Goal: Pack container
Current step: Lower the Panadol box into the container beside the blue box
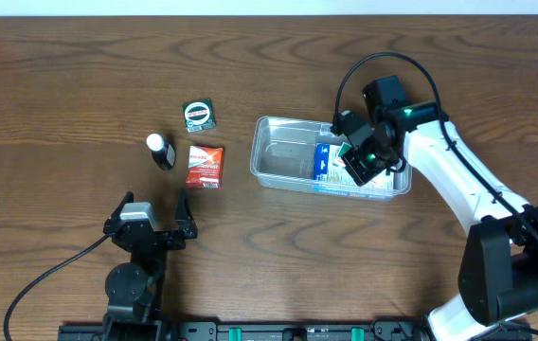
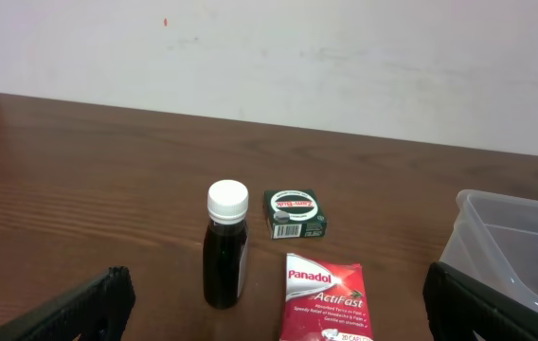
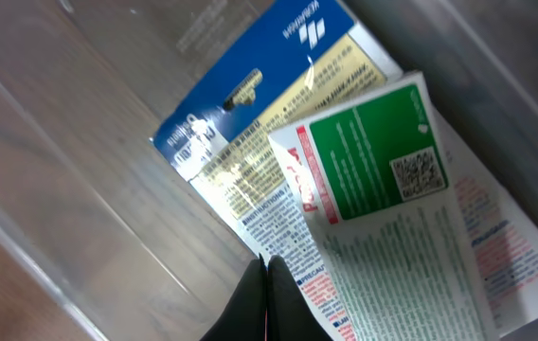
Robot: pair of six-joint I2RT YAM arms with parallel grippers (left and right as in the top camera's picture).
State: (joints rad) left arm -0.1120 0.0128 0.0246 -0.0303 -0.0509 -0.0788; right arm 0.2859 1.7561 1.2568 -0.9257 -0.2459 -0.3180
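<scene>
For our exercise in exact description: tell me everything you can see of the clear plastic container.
The container is a clear, shallow rectangular plastic bin with rounded corners and a raised rim. It sits upright, lidless, on the wooden table. Its left part in the overhead view is bare; its right part holds a blue-topped packet with a green-labelled packet lying over it. The right gripper reaches inside, shut, at the packets' edge.

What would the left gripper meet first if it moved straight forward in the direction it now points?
Probably the dark bottle, standing almost in line with the open left gripper. The red Panadol packet lies nearer, just beside that line, but the fingers would pass well above it.
</scene>
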